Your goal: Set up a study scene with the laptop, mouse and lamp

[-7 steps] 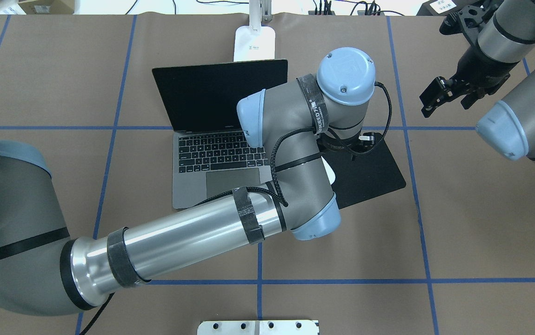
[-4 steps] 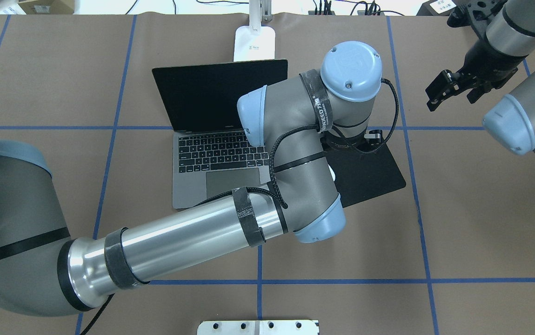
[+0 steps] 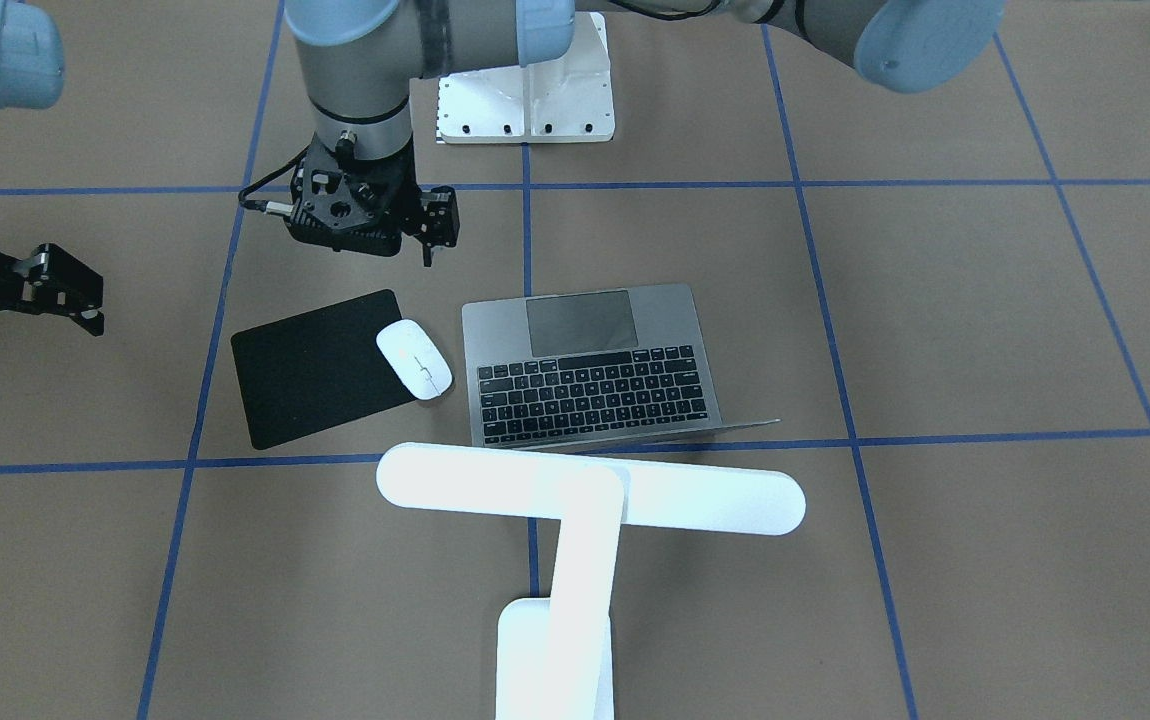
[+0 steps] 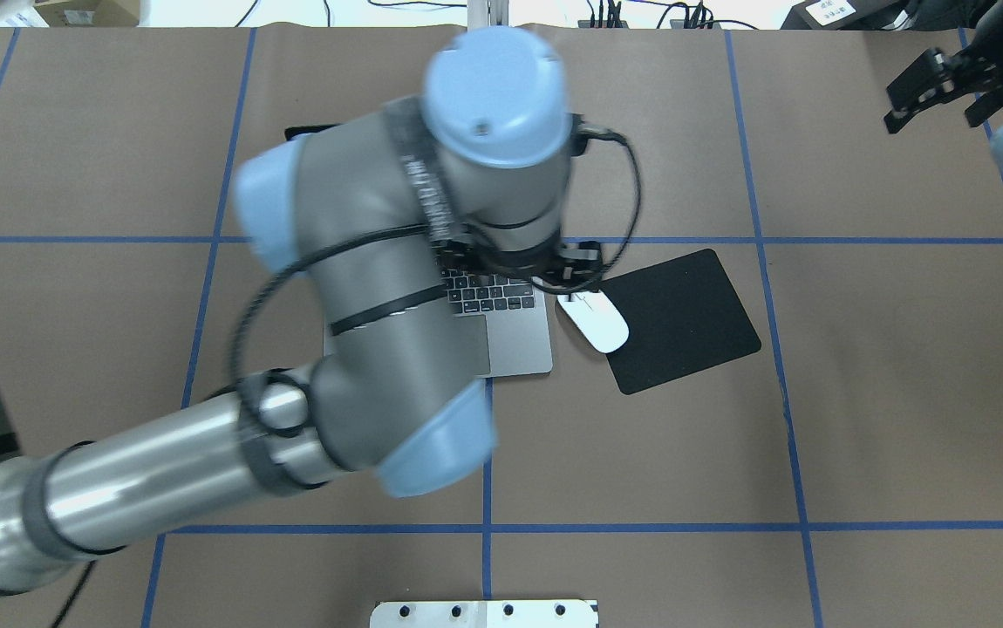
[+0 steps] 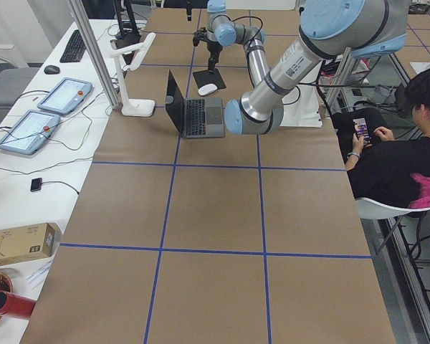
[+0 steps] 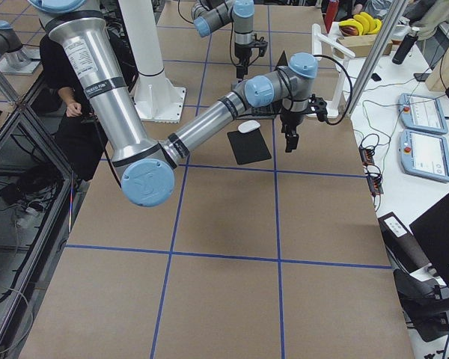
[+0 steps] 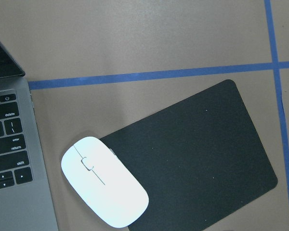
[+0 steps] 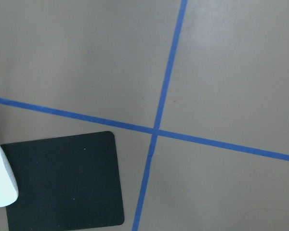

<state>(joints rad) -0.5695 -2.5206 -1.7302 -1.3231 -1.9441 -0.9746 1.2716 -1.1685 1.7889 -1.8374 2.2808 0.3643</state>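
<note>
**A:** Entry one: what is hidden or cut off?

**B:** Laptop (image 4: 519, 344): open. In the overhead view it lies mostly under the blurred left arm, and only the right-hand keys and palm rest show. From the front its screen is edge-on, so the display is unreadable. Lamp (image 3: 590, 488): stands on the operators' side of the laptop, with its bar head across the screen's top edge. Its base is cut by the frame. White bracket (image 4: 484, 613): cut by the lower frame edge.

**A:** Entry two: the mouse?

**B:** Mouse (image 7: 105, 182): lying free. It is partly on the corner of the black mat (image 7: 192, 159) nearest the laptop and partly on the brown bench (image 7: 135, 38). It sits just beside the laptop's edge, not touching.

**A:** Entry three: edges and room?

**B:** The mat sits skewed to the blue tape lines (image 3: 835, 185). Bare brown surface shows between the mat's outer edge and the right hand.

**A:** Entry four: the hands?

**B:** Left hand (image 3: 405, 225): points down, raised over the bench near the mouse, grasping nothing. Its fingers are spread. Right hand (image 3: 45, 290): fingers spread and released, partly cut by the frame, well apart from the mat.
</note>
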